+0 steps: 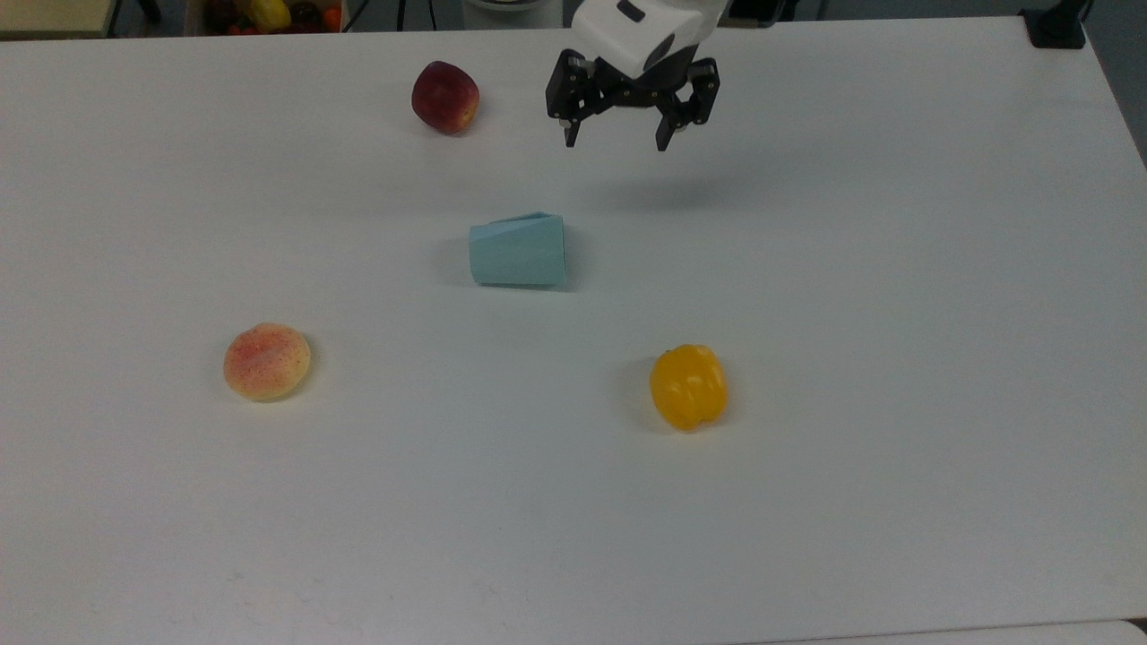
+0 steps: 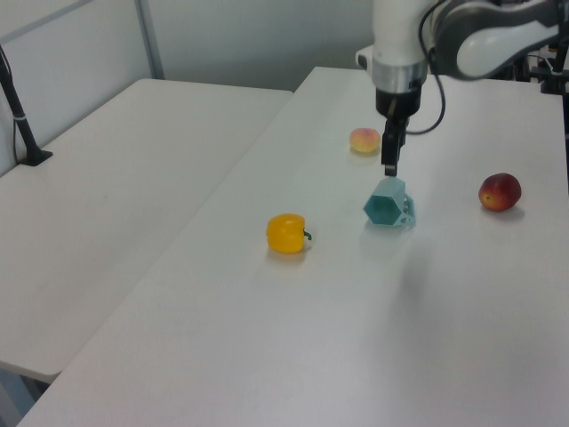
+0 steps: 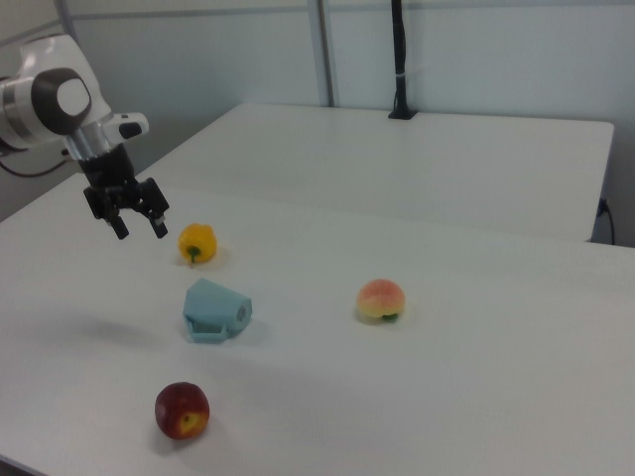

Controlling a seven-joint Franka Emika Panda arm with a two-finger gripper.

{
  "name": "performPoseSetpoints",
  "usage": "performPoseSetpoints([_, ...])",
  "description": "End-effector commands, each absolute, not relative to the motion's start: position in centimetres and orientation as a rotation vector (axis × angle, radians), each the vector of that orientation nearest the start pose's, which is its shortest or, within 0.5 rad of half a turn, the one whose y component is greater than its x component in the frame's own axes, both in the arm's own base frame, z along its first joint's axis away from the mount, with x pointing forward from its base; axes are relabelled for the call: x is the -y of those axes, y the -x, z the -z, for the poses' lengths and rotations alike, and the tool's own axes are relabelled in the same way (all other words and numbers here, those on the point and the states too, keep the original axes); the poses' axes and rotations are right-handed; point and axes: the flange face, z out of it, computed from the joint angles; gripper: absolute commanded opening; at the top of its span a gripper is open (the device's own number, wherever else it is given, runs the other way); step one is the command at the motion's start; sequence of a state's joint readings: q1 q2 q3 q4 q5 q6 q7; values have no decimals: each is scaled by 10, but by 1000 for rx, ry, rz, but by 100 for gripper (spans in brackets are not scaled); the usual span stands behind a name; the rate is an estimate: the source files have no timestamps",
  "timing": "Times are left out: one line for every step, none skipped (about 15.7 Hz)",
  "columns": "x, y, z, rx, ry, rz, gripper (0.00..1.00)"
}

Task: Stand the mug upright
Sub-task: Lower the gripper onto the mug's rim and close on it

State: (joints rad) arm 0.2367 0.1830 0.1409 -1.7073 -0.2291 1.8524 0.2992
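pale blue-green faceted mug (image 1: 518, 250) lying on its side at the top view's centre.
black two-finger gripper (image 1: 616, 143) hangs above the white table (image 1: 896, 358), jaws spread, holding nothing, at the frame's upper middle.

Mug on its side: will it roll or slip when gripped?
The mug lies on a flat facet, so it probably won't roll freely. Its smooth tapered sides may let the fingers slide toward the narrow end. It looks rigid and light, so a nudge could skid it across the bare table.

Pale blue mug (image 1: 518, 252), yellow pepper (image 1: 688, 387)
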Motion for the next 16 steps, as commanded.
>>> performPoseSetpoints([-222, -587, -440, 130, 3440, 139, 100])
performPoseSetpoints([-224, -590, -432, 85, 3471, 175, 100])
performPoseSetpoints([-226, -593, -423, 50, 3485, 201, 100])
performPoseSetpoints([-227, -596, -412, 38, 3497, 208, 100])
performPoseSetpoints([-226, -598, -402, 40, 3519, 208, 100])
performPoseSetpoints([-225, -600, -393, 52, 3543, 207, 100])
performPoseSetpoints([-224, -602, -384, 57, 3565, 206, 100])
performPoseSetpoints([-224, -603, -378, 52, 3581, 209, 100])
performPoseSetpoints([-222, -604, -371, 40, 3596, 212, 100])
performPoseSetpoints([-220, -605, -365, 37, 3618, 220, 100])
performPoseSetpoints([-217, -607, -361, 39, 3637, 233, 100])
performPoseSetpoints([-212, -606, -355, 54, 3657, 226, 100])
performPoseSetpoints([-208, -606, -350, 68, 3674, 223, 100])
performPoseSetpoints([-203, -607, -348, 77, 3694, 222, 100])
performPoseSetpoints([-194, -607, -345, 85, 3719, 216, 100])
performPoseSetpoints([-190, -605, -341, 95, 3737, 210, 100])
